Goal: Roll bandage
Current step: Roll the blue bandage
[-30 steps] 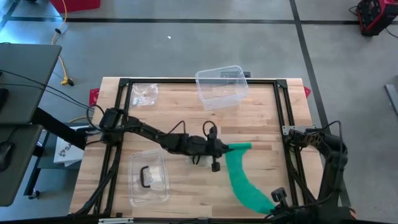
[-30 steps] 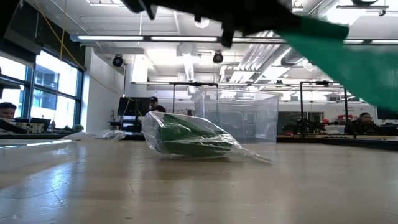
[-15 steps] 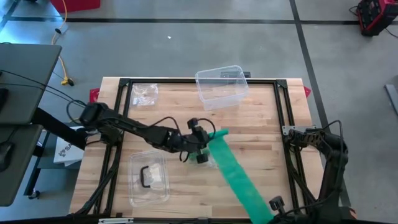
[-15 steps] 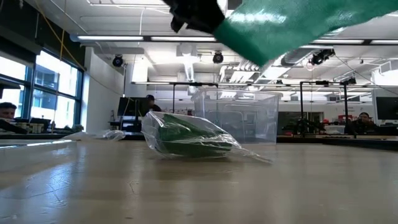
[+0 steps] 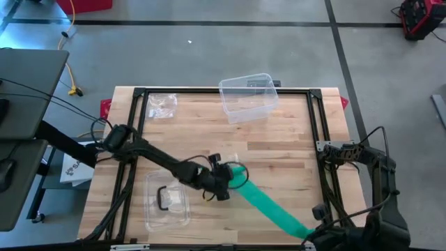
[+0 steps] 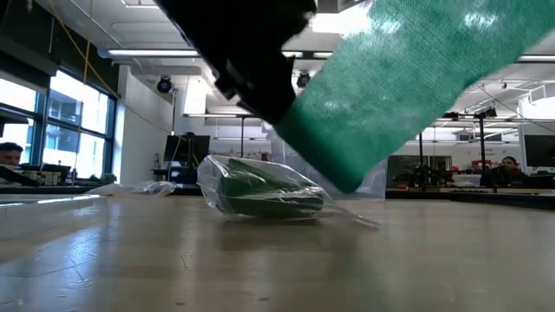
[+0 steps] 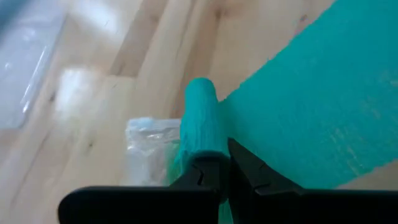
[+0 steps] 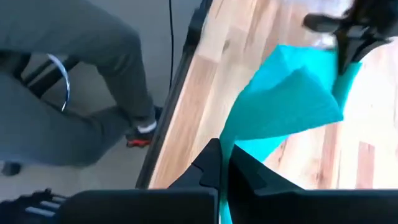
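We hold the green woven fabric bandage (image 5: 268, 203) taut above the wooden bench (image 5: 293, 150): left tool (image 5: 224, 178) clamps the rolled end, right tool (image 5: 313, 236) clamps the tail. Excess tension may pull the tail free; slack would loosen the roll.

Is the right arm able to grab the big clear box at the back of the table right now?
Probably not. The right gripper is shut on the green bandage at the table's near edge, stretched across to the left gripper. The clear box sits far off at the back; it would need to let go first.
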You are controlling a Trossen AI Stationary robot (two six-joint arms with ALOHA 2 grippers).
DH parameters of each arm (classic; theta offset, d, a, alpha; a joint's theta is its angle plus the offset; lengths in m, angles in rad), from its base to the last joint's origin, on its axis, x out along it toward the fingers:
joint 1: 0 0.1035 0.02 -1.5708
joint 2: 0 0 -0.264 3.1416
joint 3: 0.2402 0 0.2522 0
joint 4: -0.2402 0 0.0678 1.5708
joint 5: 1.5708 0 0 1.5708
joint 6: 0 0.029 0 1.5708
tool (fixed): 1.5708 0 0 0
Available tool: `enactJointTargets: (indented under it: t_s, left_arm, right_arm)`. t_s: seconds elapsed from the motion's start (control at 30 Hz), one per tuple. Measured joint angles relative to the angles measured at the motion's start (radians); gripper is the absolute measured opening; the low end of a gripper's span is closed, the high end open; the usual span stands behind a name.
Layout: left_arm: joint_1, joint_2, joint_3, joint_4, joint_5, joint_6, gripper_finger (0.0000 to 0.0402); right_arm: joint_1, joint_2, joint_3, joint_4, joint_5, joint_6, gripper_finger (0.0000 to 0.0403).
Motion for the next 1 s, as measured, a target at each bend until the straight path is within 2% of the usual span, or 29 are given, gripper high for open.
enactJointTargets:
  t_s: [0.1, 0.23, 0.37, 0.5, 0.67, 0.87, 1.0]
  left_arm:
    - [-0.042, -0.012, 0.001, 0.003, -0.079, -0.016, 0.0001]
    - [-0.077, -0.082, 0.001, -0.02, -0.158, -0.016, 0.0001]
    - [-0.103, -0.179, 0.002, -0.085, -0.147, -0.01, 0.0001]
    - [-0.135, -0.262, 0.002, -0.225, -0.133, -0.081, 0.0001]
    - [-0.181, -0.305, 0.002, -0.304, -0.152, -0.162, 0.0001]
    - [-0.246, -0.31, 0.002, -0.35, -0.178, -0.257, 0.0001]
    - [-0.289, -0.302, 0.002, -0.381, -0.161, -0.373, 0.0001]
  right_arm:
    - [-0.013, -0.009, 0.002, 0.004, 0.037, -0.03, 0.0]
    - [-0.057, -0.008, -0.021, -0.012, 0.017, -0.091, 0.0]
    - [-0.102, -0.007, -0.03, 0.006, -0.013, -0.174, 0.0]
    - [-0.133, -0.007, -0.03, 0.061, -0.07, -0.278, 0.0]
    - [-0.138, -0.011, -0.028, 0.091, -0.087, -0.353, 0.0]
    - [-0.137, -0.07, -0.026, 0.092, 0.027, -0.372, 0.0]
    - [-0.142, -0.127, -0.026, 0.091, 0.211, -0.384, 0.0]
